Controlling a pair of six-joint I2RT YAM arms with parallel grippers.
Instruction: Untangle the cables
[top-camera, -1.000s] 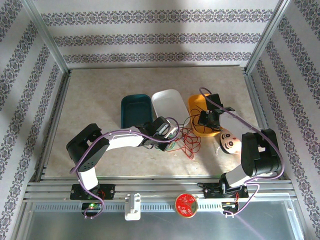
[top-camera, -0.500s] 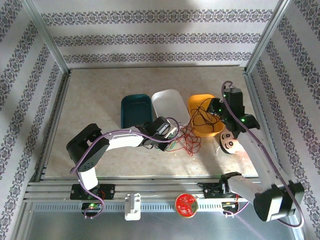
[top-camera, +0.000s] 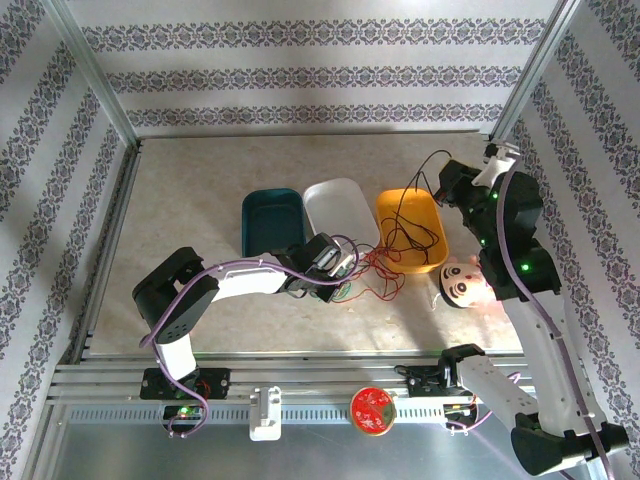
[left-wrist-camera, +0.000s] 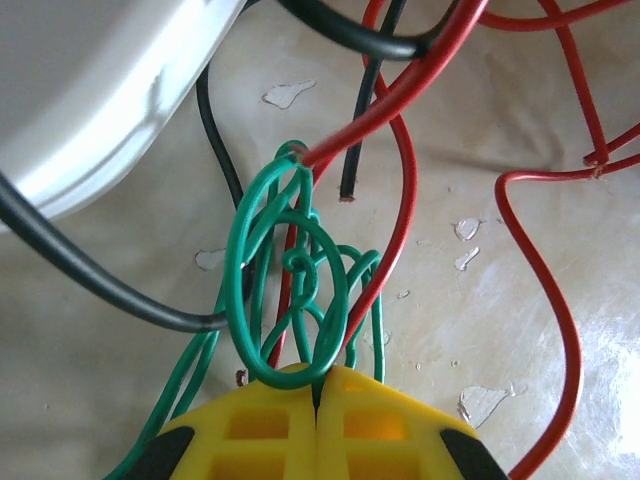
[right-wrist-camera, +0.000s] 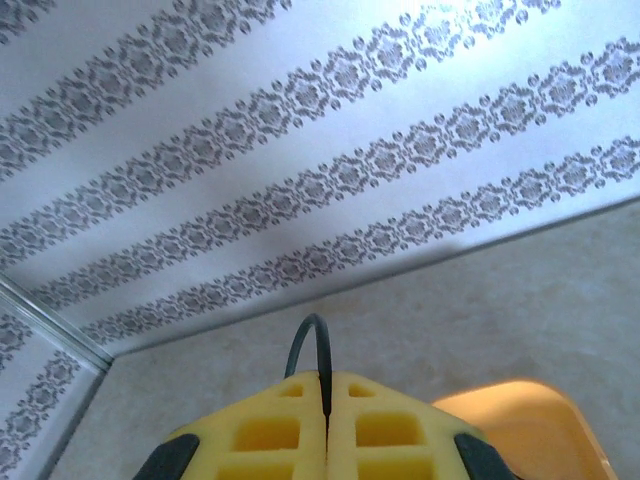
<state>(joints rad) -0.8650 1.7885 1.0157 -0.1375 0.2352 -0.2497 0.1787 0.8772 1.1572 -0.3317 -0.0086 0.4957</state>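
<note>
The worktop (top-camera: 200, 190) is a pale, marbled sheet, chipped in spots. Three shallow trays sit side by side near its middle: a teal tray (top-camera: 272, 225), a white tray (top-camera: 340, 205) and an orange tray (top-camera: 388, 215). Just in front of them the cables (top-camera: 383, 283) sprawl in thin red loops, with a small round face toy (top-camera: 462, 283) off to the right.

Green cable (left-wrist-camera: 238, 290), red cable (left-wrist-camera: 385, 97), black cable (left-wrist-camera: 100, 283), orange tray (top-camera: 434, 238), floral-striped walls (top-camera: 300, 75)

Bins (top-camera: 340, 212) and cables (top-camera: 378, 278) crowd the centre; far table (top-camera: 300, 160) open.
</note>
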